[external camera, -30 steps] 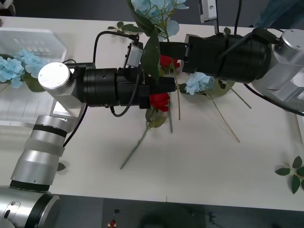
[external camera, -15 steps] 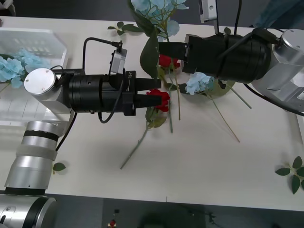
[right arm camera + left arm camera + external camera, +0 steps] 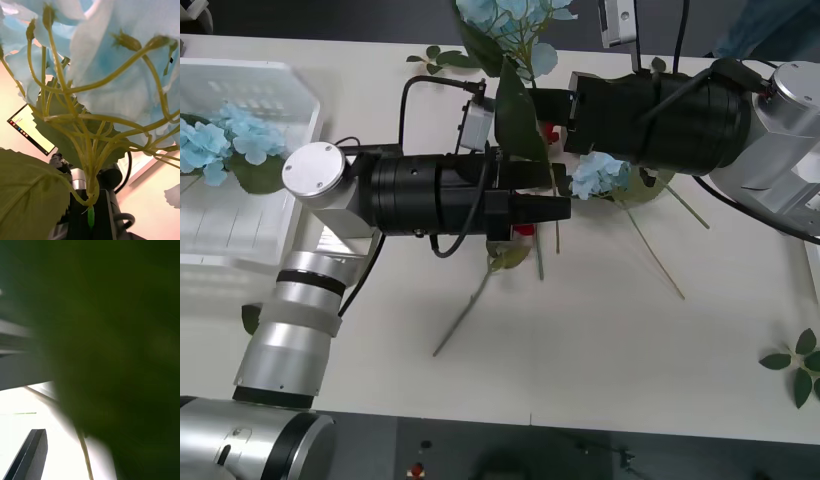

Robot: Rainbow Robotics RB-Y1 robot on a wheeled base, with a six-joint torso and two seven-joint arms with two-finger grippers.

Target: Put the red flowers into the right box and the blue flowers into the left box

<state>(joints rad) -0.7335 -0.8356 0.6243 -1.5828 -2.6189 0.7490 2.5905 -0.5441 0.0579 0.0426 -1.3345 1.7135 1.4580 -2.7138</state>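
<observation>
blue flowers (image 3: 510, 25) in right tool (image 3: 525, 102).

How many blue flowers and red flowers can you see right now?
blue flower clusters: 4 (two in the left box, one lying on the table, one held up by the right pincer)
red roses: 2 peeking out, one by the left pincer; the arms may hide more
Total: 6

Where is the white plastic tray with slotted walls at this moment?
In the front view, the white plastic tray sits at the table's far left, beside the left arm, with pale blue flower clusters lying inside it.
</observation>
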